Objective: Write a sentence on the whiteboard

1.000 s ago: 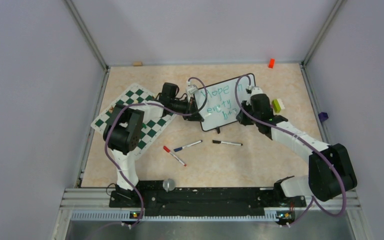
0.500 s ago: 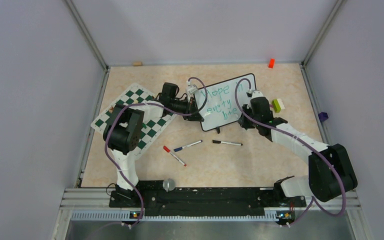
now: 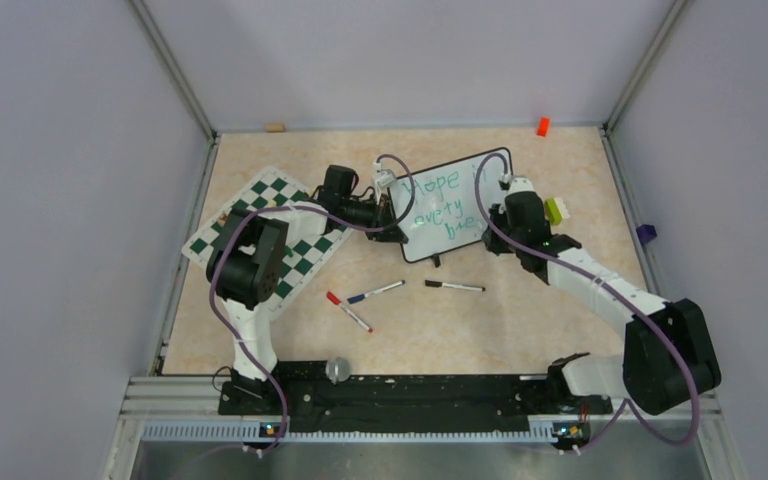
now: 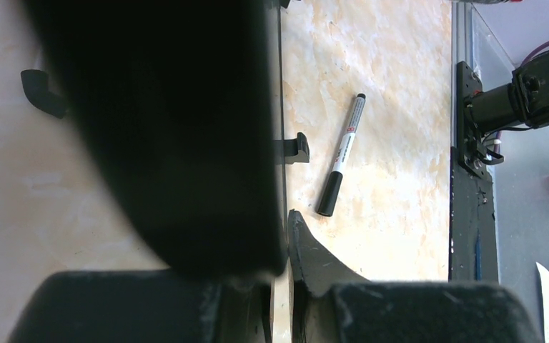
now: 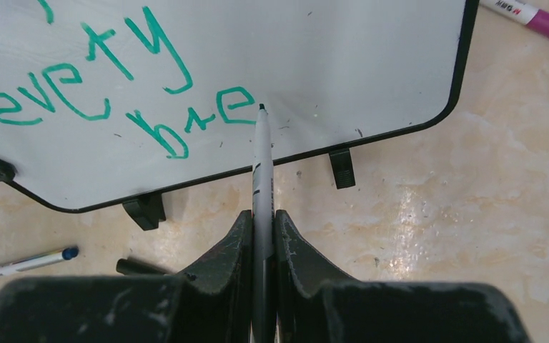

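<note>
The whiteboard stands tilted at the table's back middle. The sentence on it reads "Hope", "every", "bre" in green. In the right wrist view the board shows "every" and "bre". My right gripper is shut on a grey marker, whose tip touches the board just right of "bre". From above it is at the board's lower right. My left gripper is shut on the board's left edge, which sits between its jaws.
A black marker, a blue marker and a red marker lie in front of the board. A green-and-white chessboard mat lies at the left. A green-white block is beside the right wrist. A pink marker lies right of the board.
My right gripper has shifted a little to the right along the third line with the marker, and the letters "bre" now show fully. The left arm and board have not moved.
</note>
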Tool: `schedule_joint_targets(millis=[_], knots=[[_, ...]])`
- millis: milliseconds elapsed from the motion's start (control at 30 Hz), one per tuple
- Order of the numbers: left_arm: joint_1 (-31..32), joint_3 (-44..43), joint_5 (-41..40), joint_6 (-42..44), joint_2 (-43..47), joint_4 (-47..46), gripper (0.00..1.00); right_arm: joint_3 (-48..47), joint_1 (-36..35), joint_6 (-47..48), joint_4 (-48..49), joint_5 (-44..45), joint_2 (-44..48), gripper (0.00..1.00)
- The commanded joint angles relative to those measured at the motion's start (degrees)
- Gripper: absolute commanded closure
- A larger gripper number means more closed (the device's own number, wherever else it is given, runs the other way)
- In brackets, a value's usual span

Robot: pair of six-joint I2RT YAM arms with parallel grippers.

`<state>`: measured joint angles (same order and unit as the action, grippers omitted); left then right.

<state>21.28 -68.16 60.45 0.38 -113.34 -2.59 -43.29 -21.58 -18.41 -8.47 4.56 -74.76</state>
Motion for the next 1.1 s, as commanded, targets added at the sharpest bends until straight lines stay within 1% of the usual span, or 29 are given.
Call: schedule_joint_targets(millis=[0,200,367,533,733,900,1067], knots=[[1.2,0.0,-0.6,3.0,0.4,2.3,1.00,-0.6,0.7,1.2,1.5,2.7,4.6,1.00],[1.2,-0.1,-0.4,3.1,0.3,2.4,1.00,0.8,3.1,0.8,2.9,1.0,5.6,1.00],[1.2,-0.2,-0.5,3.1,0.3,2.3,1.00,0.5,6.0,0.3,3.6,-6.4,4.5,1.00],[1.2,-0.3,-0.5,3.1,0.3,2.4,1.00,-0.1,6.3,0.3,4.0,-8.2,3.5,1.00],[1.2,-0.2,-0.5,3.2,0.3,2.3,1.00,-0.8,6.4,0.6,3.7,-8.3,1.6,1.00],[1.2,-0.2,-0.4,3.1,0.3,2.3,1.00,-1.2,6.4,0.5,3.0,-5.8,0.8,1.00],[1.3,-0.2,-0.4,3.2,0.3,2.3,1.00,-1.4,6.6,0.3,3.4,-5.7,-0.1,1.00]])
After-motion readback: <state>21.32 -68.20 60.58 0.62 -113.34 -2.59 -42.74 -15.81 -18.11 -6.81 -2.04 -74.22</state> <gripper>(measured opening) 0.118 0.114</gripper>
